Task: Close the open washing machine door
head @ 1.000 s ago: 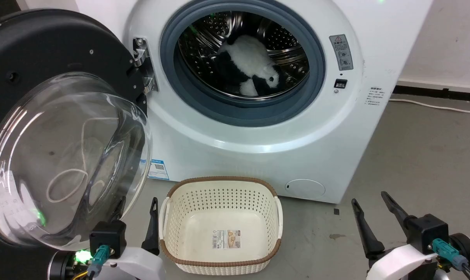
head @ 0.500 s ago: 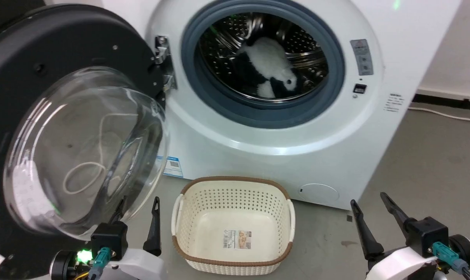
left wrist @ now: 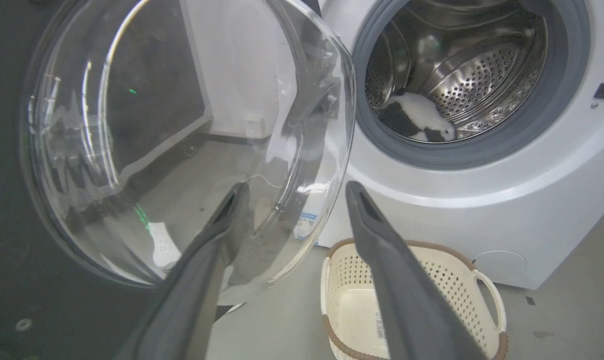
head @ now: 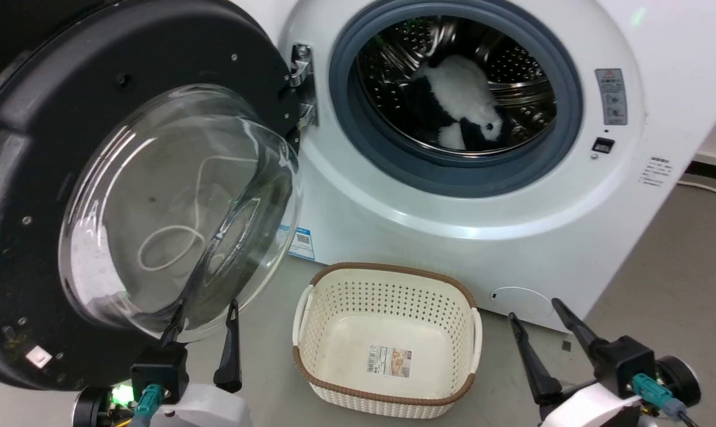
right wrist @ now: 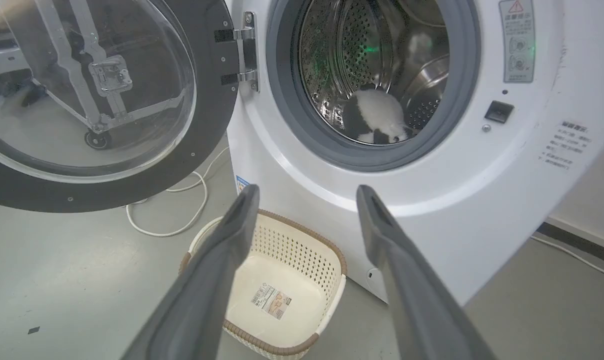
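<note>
The washing machine door [head: 174, 196] stands swung wide open at the left, black-rimmed with a bulging clear glass bowl [left wrist: 192, 140], hinged on a metal hinge [head: 301, 83]. The white washing machine [head: 464, 196] shows its steel drum [right wrist: 377, 65] behind a grey gasket, with a black-and-white plush toy [head: 462, 104] inside. My left gripper [head: 204, 311] is open, its fingertips just below the glass bowl's lower edge. My right gripper [head: 536, 308] is open at the lower right, in front of the machine's lower corner, holding nothing.
A cream perforated basket [head: 387, 341] with a brown rim sits empty on the grey floor between the grippers. A white cable [right wrist: 172, 210] loops on the floor behind the door. Bare floor [head: 678, 279] lies to the right of the machine.
The head camera has turned left, so the whole scene has slid right in view. The door stays wide open. Both grippers stay open and low.
</note>
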